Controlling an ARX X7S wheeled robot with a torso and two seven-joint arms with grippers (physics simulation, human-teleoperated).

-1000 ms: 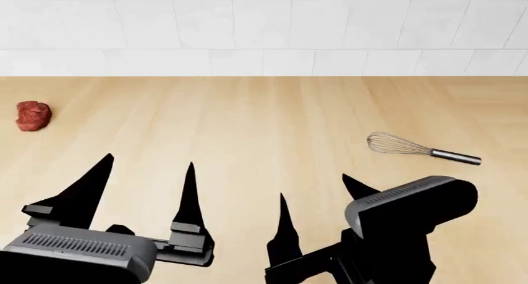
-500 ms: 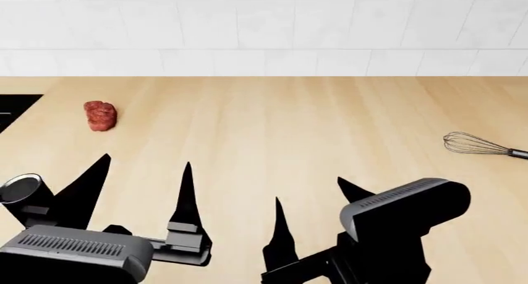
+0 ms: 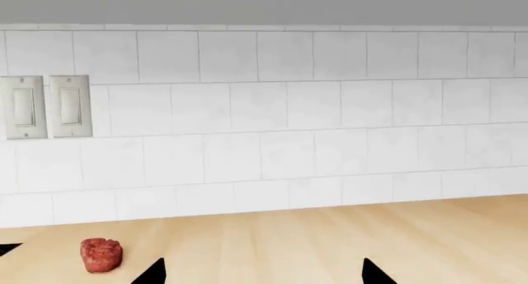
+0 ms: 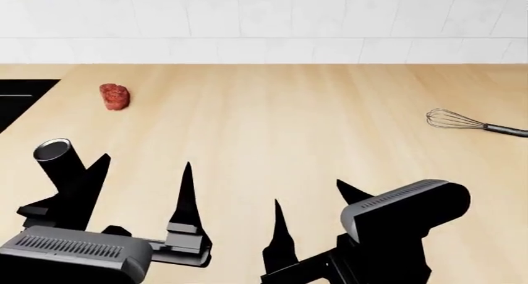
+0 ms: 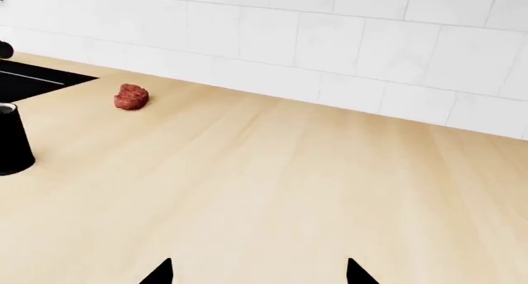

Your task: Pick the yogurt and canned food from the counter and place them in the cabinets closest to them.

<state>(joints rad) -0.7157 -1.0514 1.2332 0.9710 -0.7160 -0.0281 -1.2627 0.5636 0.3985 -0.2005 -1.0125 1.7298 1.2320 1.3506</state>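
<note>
We are looking over the wide light beige wood-grain counter (image 4: 272, 123), which is running from the white tiled wall at the far side to our arms at the near edge, with a corner of the black sink (image 4: 21, 98) showing at the far left. Over the last second our view has been swinging left: the wire whisk (image 4: 470, 122) has slid out toward the right edge, the red lump of meat (image 4: 115, 96) has moved in from the left, and the slim black can with the grey metallic top (image 4: 59, 160), the canned food, has come into sight, standing upright at the near left, just beyond the outer finger of our left gripper (image 4: 136, 185). We judge that this turn is bringing the can within reach of the left arm, so a grasp looks like the next step. The left gripper is spread wide with nothing between its fingers, and the right gripper (image 4: 318, 203) is likewise gaping and empty, hanging over bare counter. The yogurt is not showing in any current view, so we cannot say where it is. We are finding no brand, label or readable writing anywhere; the can's side is plain black, and the two wall switches (image 3: 46, 106) are unmarked.
</note>
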